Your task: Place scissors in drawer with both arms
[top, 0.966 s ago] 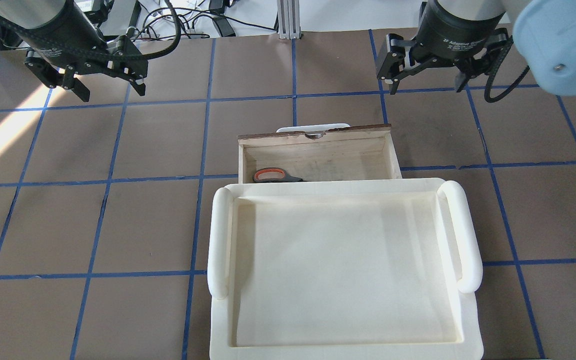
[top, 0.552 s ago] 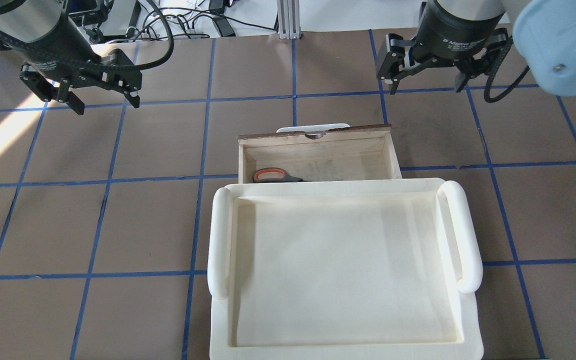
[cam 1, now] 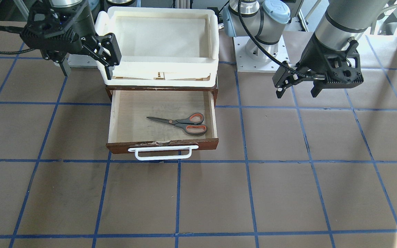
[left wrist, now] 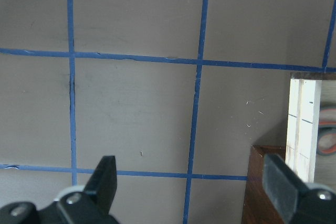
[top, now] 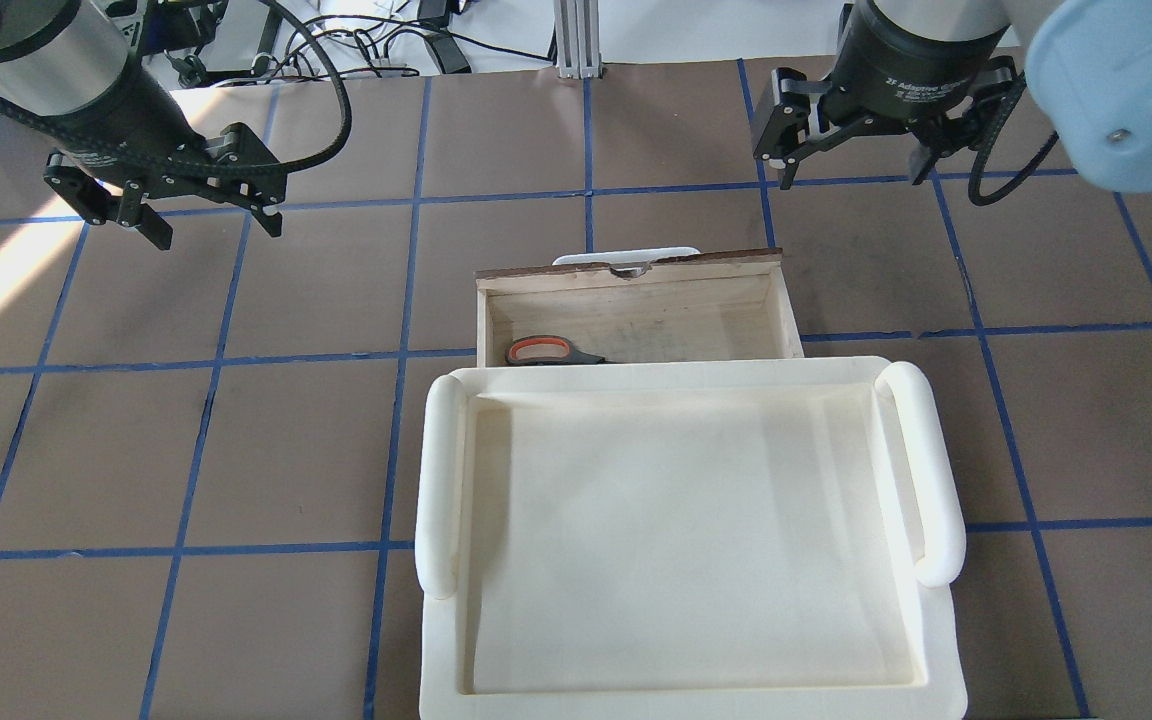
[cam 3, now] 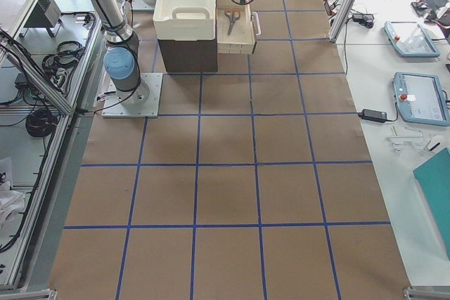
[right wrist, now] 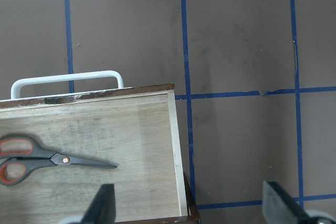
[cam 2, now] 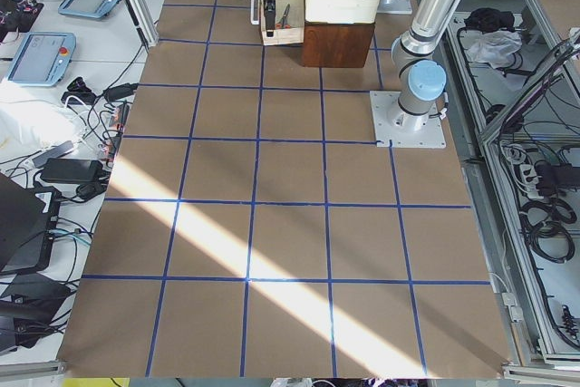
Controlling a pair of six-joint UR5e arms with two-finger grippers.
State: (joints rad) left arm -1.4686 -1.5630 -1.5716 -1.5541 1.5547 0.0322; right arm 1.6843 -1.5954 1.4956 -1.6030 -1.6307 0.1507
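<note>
Grey scissors [cam 1: 181, 123] lie in the drawer [cam 1: 129, 113]; my left gripper [cam 1: 296, 92] and right gripper [cam 1: 87, 69] hover beside it, wide open, empty.

There are two arms: the left arm [cam 1: 343, 17] and the right arm [top: 1126, 90]. There are two grippers: the left gripper [top: 218, 234] and the right gripper [top: 852, 178]. There is one scissors [cam 1: 181, 123], one drawer [cam 1: 209, 144] with one handle [cam 1: 164, 155], and one bin [cam 1: 165, 67] with two grips [top: 436, 480].

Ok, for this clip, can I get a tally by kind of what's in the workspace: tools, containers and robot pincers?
scissors: 1
drawer: 1
cream bin: 1
pincers: 2 (left pincer, right pincer, both open)
Total: 5
</note>
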